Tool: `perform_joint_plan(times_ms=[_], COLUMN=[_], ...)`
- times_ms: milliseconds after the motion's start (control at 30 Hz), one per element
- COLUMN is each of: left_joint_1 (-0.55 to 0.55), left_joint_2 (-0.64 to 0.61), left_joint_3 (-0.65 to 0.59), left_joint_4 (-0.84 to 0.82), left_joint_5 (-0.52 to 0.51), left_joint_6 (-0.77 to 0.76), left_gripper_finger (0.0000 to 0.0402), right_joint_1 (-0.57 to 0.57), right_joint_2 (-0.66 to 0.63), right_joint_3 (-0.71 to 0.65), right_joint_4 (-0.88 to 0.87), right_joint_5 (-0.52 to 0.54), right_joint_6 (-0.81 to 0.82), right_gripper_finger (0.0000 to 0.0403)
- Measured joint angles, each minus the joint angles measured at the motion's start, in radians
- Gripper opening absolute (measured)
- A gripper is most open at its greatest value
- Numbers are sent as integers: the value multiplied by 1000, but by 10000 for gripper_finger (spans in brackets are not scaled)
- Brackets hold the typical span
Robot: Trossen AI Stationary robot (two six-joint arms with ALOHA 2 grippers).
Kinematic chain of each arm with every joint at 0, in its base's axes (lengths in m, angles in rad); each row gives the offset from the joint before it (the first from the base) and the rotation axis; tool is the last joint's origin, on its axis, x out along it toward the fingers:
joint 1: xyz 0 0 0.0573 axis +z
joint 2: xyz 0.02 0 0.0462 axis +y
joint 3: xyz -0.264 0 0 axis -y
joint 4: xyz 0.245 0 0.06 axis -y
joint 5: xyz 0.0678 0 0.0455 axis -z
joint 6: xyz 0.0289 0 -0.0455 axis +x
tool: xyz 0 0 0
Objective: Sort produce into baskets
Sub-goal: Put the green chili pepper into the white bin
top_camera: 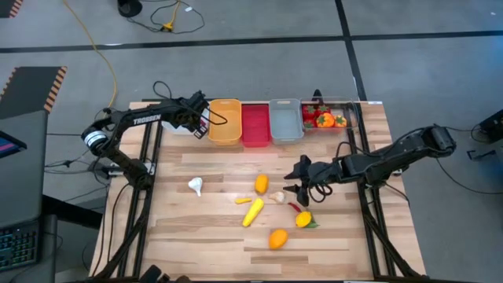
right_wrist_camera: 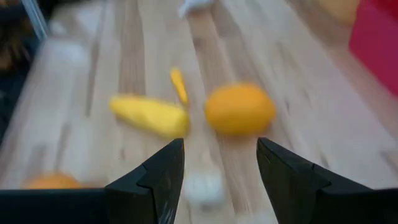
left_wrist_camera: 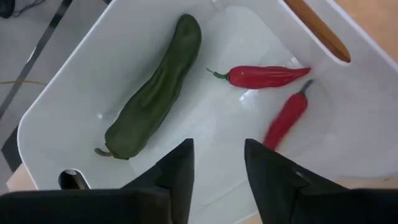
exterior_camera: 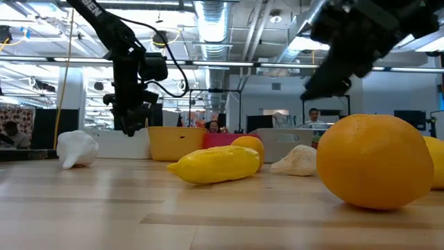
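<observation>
Produce lies mid-table: an orange [top_camera: 277, 238] nearest, yellow corn [top_camera: 252, 211] and garlic [top_camera: 196, 185] beyond. Right gripper [top_camera: 299, 179] hovers there, jaws spread. Far left, left gripper [left_wrist_camera: 217, 168] hangs parted above the white basket [left_wrist_camera: 74, 87] holding a cucumber [left_wrist_camera: 155, 90] and two chillies [left_wrist_camera: 264, 76].

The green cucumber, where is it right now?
The green cucumber lies inside the white bin in the left wrist view, beside two red chillies, directly below the left gripper.

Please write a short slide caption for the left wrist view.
Left gripper open above the white basket, which holds a green cucumber and two red chillies.
</observation>
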Motion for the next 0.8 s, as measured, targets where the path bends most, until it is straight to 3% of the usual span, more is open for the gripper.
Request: perform_joint_plan(times_ms=[200, 400, 800], left_joint_1=[0, 0, 0], left_joint_2=[0, 0, 0], left_joint_3=[0, 0, 0], left_joint_4=[0, 0, -1], left_joint_5=[8, 14, 14], left_joint_6=[16, 25, 23], left_gripper_finger=[168, 178, 178], right_joint_1=[24, 43, 49], right_joint_2=[0, 0, 0], right_joint_3=[0, 0, -76], right_joint_4=[-209, -342, -372], right_joint_5=[1, 2, 10], right_joint_6=[0, -3, -2], right_gripper_finger=[228, 228, 209])
